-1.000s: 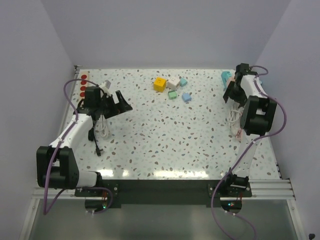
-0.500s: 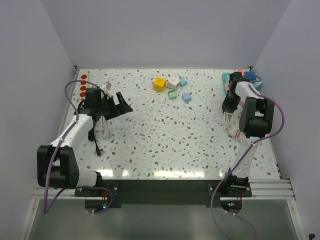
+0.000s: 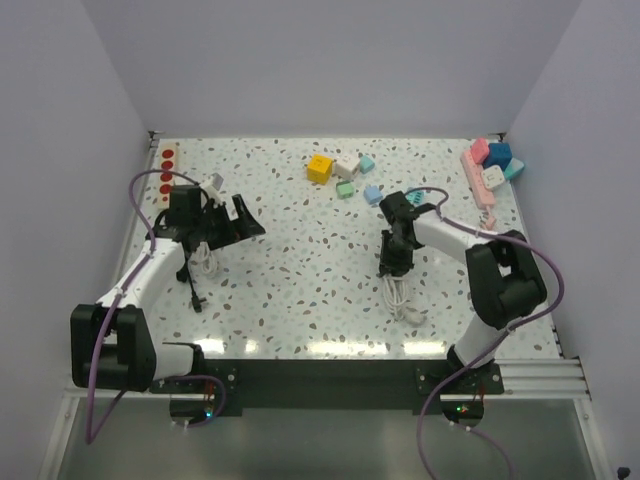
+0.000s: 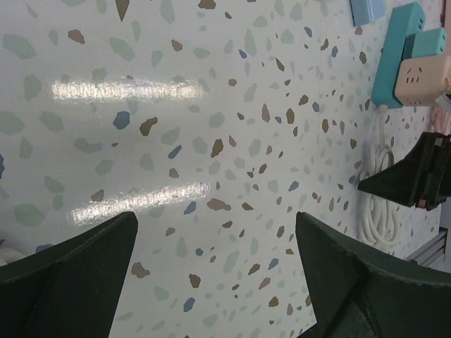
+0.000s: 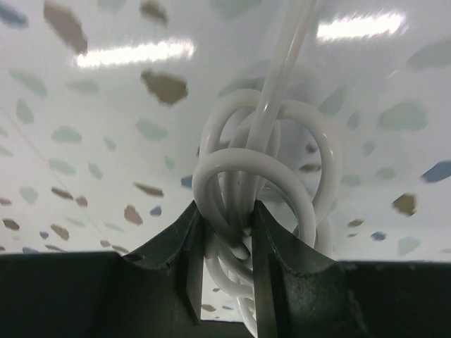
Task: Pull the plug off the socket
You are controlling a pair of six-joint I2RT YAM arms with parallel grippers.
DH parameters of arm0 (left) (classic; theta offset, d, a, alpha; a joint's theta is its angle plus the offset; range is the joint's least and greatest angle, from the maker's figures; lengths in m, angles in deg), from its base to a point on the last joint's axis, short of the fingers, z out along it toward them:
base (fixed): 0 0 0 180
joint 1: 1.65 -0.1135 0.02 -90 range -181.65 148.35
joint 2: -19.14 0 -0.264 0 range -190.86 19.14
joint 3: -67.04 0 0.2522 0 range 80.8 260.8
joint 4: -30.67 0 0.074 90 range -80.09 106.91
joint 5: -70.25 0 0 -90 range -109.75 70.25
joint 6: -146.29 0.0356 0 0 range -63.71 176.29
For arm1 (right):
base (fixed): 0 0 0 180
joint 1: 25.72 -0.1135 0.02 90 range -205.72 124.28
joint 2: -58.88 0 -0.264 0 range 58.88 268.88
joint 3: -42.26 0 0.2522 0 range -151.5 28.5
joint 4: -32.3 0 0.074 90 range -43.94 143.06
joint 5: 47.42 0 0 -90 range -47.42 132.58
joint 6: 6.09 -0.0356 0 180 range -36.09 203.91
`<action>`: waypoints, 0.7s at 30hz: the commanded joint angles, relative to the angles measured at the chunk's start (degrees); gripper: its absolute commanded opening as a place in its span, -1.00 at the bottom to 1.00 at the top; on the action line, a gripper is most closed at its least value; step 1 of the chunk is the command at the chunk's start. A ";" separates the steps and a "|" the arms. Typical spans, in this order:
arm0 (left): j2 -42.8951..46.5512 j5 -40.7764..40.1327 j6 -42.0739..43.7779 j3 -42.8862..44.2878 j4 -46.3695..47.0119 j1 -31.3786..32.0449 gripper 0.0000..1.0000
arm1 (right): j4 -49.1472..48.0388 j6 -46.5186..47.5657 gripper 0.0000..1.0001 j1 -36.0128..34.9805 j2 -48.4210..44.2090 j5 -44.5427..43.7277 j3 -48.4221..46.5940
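Coil half hidden, edges clipped

In the right wrist view, the lower loops of the white cord (image 5: 257, 176) disappear behind the fingers of the right gripper (image 5: 227, 211). The strand leading away from the fingers is blurred and cut by the top edge, so its far end cannot be told. From above, that gripper covers the top of the coil. In the left wrist view, the fingers of the left gripper (image 4: 216, 218) are clipped by the bottom edge. Ahead and to their right, a peach piece (image 4: 394, 56) and the right gripper run off the right edge. A pale blue block (image 4: 368, 8) is cut by the top edge.
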 commanded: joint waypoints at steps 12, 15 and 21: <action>4.25 0.39 2.52 -3.60 -2.35 0.31 0.98 | -5.22 -13.63 -1.00 -33.29 -2.00 17.77 4.89; 4.26 0.04 2.17 -4.39 -1.82 0.31 0.98 | -6.18 -13.19 -1.00 -35.76 -0.76 18.21 3.48; 4.25 -0.49 2.26 -5.18 -1.82 0.31 0.98 | -3.20 -5.47 -0.64 -37.79 -0.23 22.25 1.28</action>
